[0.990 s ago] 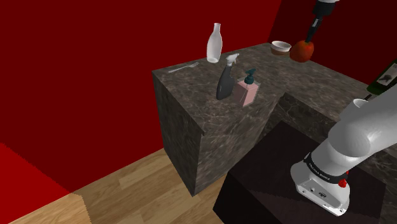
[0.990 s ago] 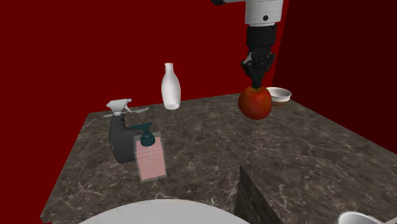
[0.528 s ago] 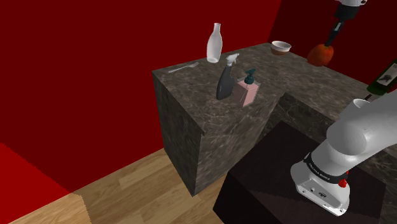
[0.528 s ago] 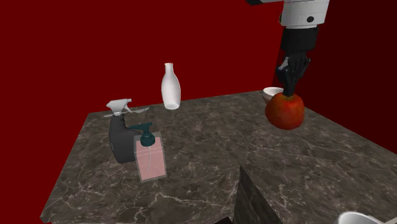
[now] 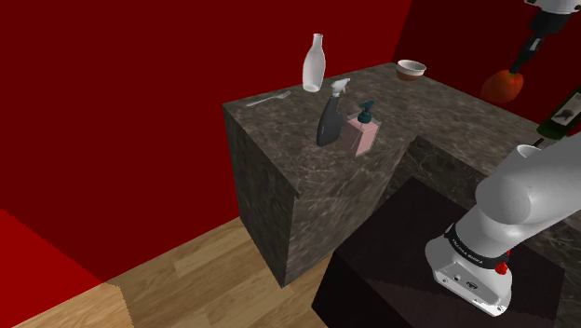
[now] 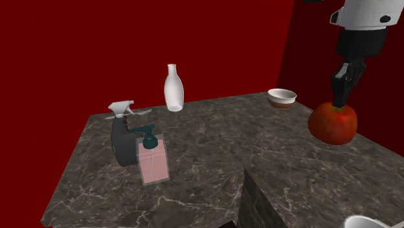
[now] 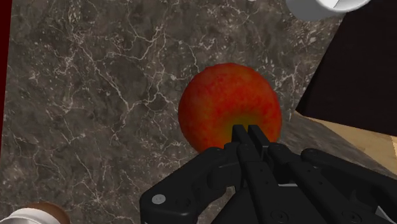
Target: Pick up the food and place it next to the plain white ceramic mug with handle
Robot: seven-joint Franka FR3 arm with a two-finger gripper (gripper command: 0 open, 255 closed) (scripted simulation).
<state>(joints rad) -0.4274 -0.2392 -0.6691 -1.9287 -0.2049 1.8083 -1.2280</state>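
The jaws are clenched on the top of a red apple [image 6: 332, 124], holding it over the dark marbled table [image 6: 213, 149], between a small bowl [image 6: 282, 97] and a white mug [image 7: 321, 5]. A white bottle [image 6: 172, 88] stands well apart.

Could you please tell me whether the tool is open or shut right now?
Shut on the apple: the tool has its fingers pinched close together at the apple's top.
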